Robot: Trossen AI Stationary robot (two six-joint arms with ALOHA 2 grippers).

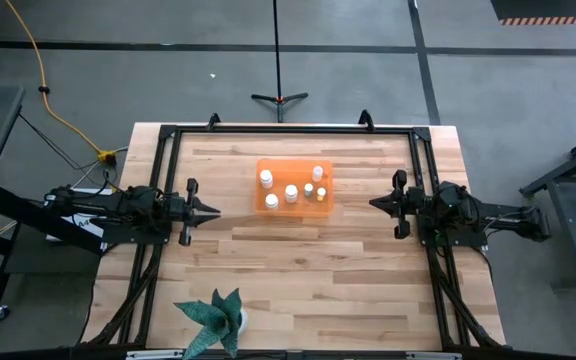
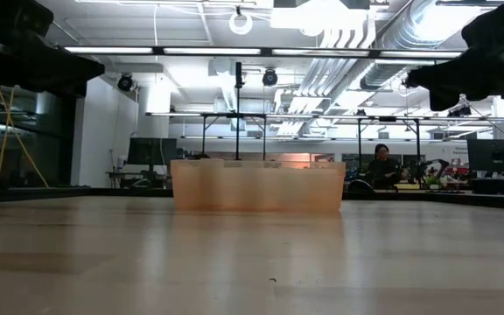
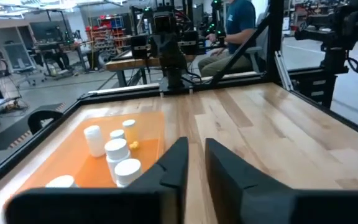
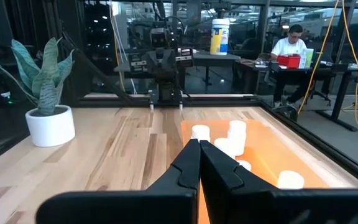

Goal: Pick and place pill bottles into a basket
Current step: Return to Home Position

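The orange translucent basket (image 1: 294,207) stands on the wooden table at its far middle; it also shows in the low view (image 2: 256,185). Several white pill bottles (image 1: 291,192) stand upright inside it on their bases, as the left wrist view (image 3: 117,149) and the right wrist view (image 4: 236,134) show. My left gripper (image 1: 215,210) hovers left of the basket, empty, with only a narrow slit between its fingers (image 3: 196,155). My right gripper (image 1: 373,202) hovers right of the basket, shut and empty (image 4: 199,149). Both point level at the basket.
A white pot with a green spiky plant (image 1: 216,318) stands at the table's near edge, left of the middle (image 4: 50,118). A black frame (image 1: 288,128) runs along the table's edges. People sit at desks in the room beyond (image 2: 381,166).
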